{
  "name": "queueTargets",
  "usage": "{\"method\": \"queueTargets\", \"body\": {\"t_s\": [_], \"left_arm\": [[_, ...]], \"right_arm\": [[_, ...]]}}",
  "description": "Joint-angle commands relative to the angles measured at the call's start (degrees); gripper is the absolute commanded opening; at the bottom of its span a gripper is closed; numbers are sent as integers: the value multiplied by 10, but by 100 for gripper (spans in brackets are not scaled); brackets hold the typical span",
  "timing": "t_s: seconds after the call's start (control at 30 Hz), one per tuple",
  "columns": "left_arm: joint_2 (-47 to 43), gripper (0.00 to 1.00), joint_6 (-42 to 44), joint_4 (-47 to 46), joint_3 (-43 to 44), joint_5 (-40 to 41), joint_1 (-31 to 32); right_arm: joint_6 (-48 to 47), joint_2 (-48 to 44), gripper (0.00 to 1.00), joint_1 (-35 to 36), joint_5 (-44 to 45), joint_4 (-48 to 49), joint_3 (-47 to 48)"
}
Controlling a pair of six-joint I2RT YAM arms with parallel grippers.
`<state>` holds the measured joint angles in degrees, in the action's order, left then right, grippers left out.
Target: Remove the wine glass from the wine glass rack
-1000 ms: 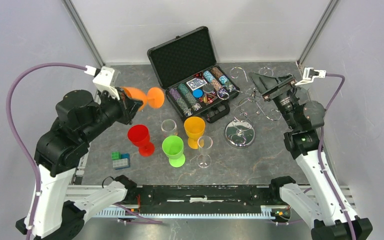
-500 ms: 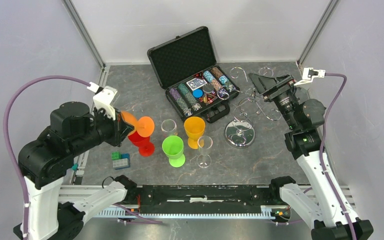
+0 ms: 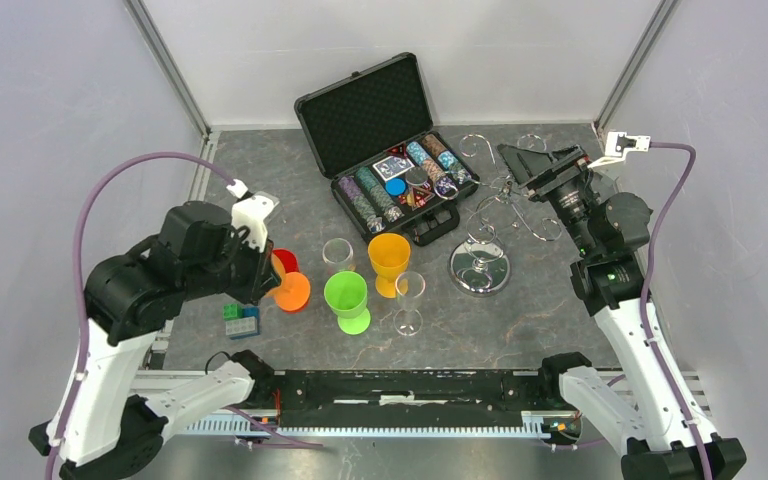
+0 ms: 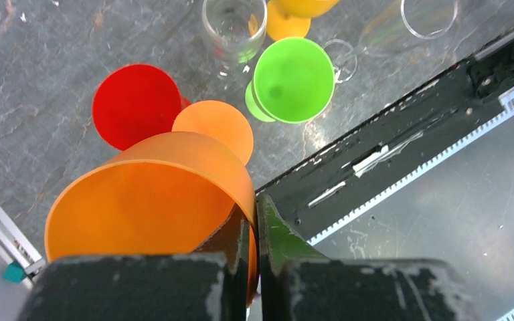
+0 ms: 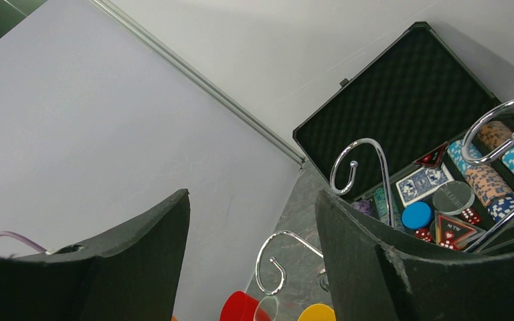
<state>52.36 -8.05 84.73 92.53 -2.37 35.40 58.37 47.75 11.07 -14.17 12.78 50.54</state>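
The wine glass rack is a chrome stand with a mirrored disc base and curled hooks, right of centre; no glass hangs on it. Its hooks show in the right wrist view. My left gripper is shut on the rim of an orange plastic wine glass, which it holds tilted, high above the table. In the left wrist view the fingertips pinch the orange bowl. My right gripper is open and empty, raised by the rack's far hooks.
A clear glass, a yellow glass, a green glass and a clear stemmed glass stand in the middle. An open black chip case is at the back. Toy bricks lie near the left front edge.
My left arm swung the orange glass from high at the back left down and forward, still high above the table. The right arm barely moved.
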Motion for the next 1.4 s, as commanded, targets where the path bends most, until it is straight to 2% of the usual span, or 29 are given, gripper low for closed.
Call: {"method": "queueTargets", "body": {"t_s": [0.0,0.3,0.47,0.9,1.07,1.2,1.37], "left_arm": [[12,2,2,6,-1,11,13],[48,2,-8,5,-12,-2,23],[73,2,-27,9,-12,61,35],[123,2,-85,-8,-38,62,68],[118,2,-126,-19,-92,82,68],[108,2,-157,-59,-150,76,68],[92,2,-188,-108,-193,106,68]], "right_arm": [[-10,-4,73,-3,5,0,15],[-10,-11,73,-5,9,-1,12],[-8,-13,73,-8,8,0,9],[-9,-26,73,-23,6,-2,5],[-10,-31,73,-29,7,-1,3],[-9,-32,73,-33,3,-1,5],[-8,-32,73,-36,-1,0,6]]}}
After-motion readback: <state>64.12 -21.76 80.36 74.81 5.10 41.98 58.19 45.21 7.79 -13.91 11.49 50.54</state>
